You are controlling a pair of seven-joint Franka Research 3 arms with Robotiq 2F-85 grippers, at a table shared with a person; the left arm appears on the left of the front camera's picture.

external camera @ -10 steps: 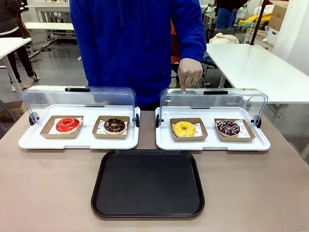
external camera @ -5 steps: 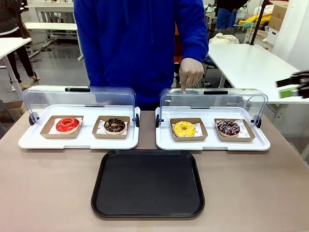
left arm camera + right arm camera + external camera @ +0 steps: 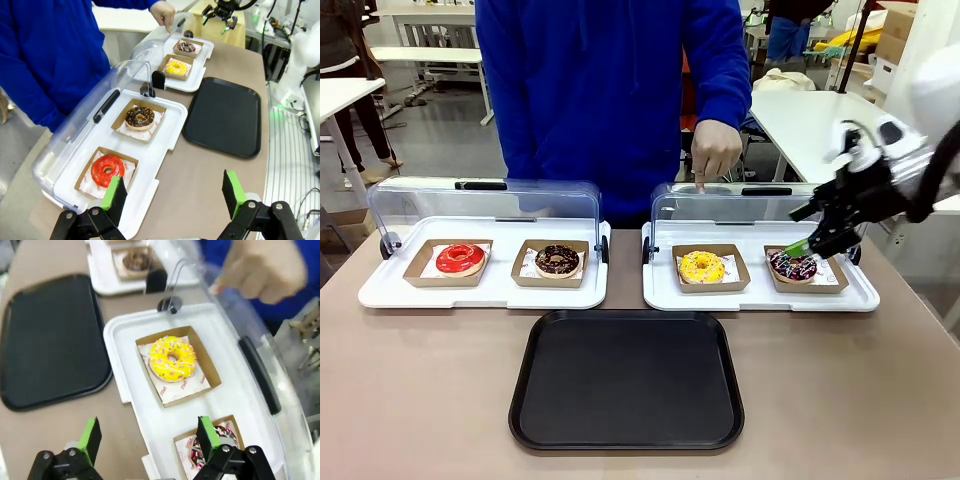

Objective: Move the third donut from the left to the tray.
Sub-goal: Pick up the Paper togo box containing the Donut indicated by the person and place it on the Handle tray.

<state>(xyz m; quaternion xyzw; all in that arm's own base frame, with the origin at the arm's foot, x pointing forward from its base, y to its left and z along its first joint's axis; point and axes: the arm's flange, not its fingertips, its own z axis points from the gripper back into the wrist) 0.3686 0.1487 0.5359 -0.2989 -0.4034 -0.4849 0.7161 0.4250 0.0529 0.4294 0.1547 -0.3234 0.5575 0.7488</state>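
Yellow donut point(image 3: 701, 266) sits in its cardboard box point(image 3: 738, 274) on the right-side white tray point(image 3: 760, 300), lid up, just behind the black tray point(image 3: 625, 385).

Front view: the right hand point(image 3: 802, 232) hangs open above the neighbouring chocolate donut point(image 3: 792, 264), while a person's finger point(image 3: 699, 183) points down from behind.

Left wrist view: the left hand point(image 3: 173, 189) is open too, empty, near the red donut point(image 3: 106, 169).

Right wrist view: the donut lies just ahead of the spread fingers point(image 3: 91, 437). It looks light, soft and sticky-iced, so I'd pinch the stiffer box wall rather than the icing.
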